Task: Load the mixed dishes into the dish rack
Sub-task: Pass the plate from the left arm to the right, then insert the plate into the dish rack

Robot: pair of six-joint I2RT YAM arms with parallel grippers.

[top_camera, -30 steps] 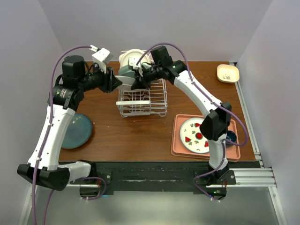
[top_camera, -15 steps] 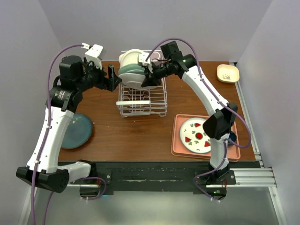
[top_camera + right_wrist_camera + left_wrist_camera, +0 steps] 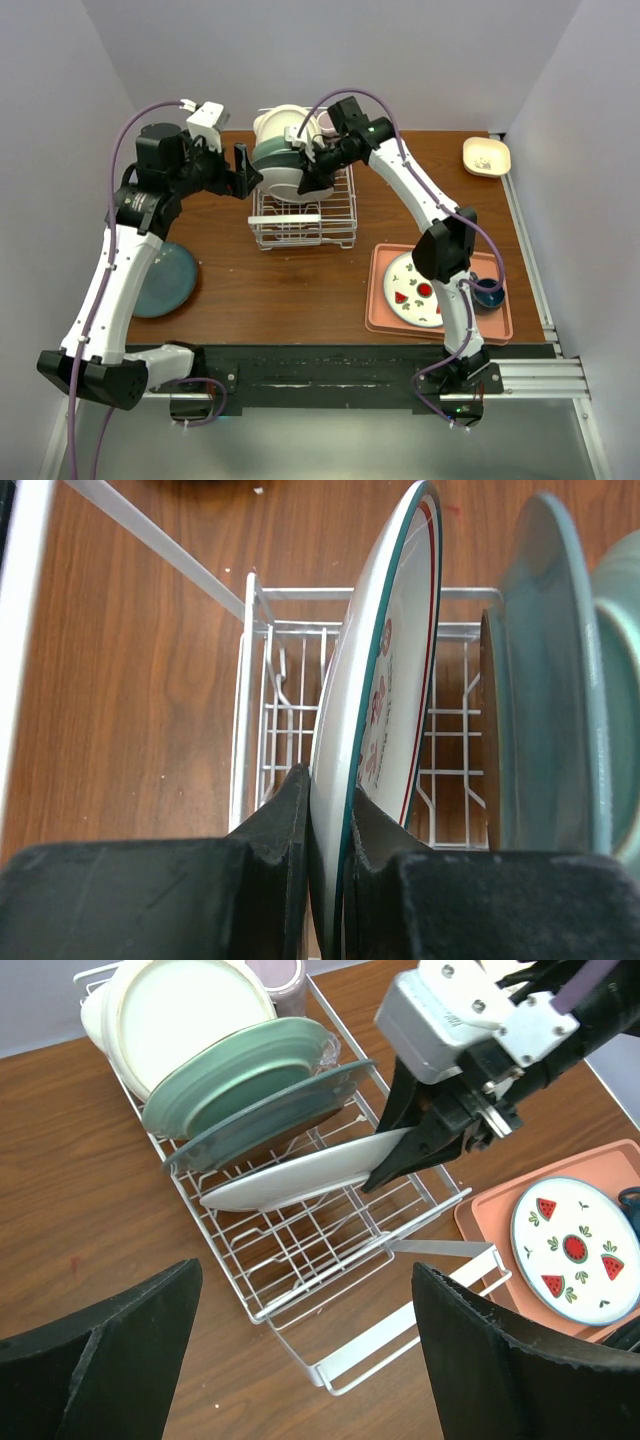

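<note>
Seen from above, with 12 o'clock at the far side of the table (image 3: pixel 280 290), the right gripper (image 3: pixel 328 800) reaches in from 3 o'clock and is clamped on the edge of a white plate (image 3: pixel 385 680) with a green-and-red rim, one finger on each face. The plate stands on edge over the dish rack (image 3: pixel 443 1249), slightly tilted. It is the nearest of the row, on the 6 o'clock side of the others. Its lower edge is down among the wires, but whether it rests on them cannot be told.

Behind it toward 12 o'clock stand a dark-rimmed plate (image 3: pixel 270 1115), two green plates (image 3: pixel 240 1070) and a cream plate (image 3: pixel 185 1010). A purple cup (image 3: pixel 283 975) sits at the far end of the rack.

The left gripper (image 3: pixel 246 172) hangs at 9 o'clock of the row, just beside the rack. Its jaws are spread wide and grasp nothing, and it is apart from the white plate.

At 4 o'clock of the rack a watermelon plate (image 3: pixel 415 290) lies on a pink tray (image 3: pixel 380 310). At 8 o'clock a blue plate (image 3: pixel 165 280) lies flat on the table.
</note>
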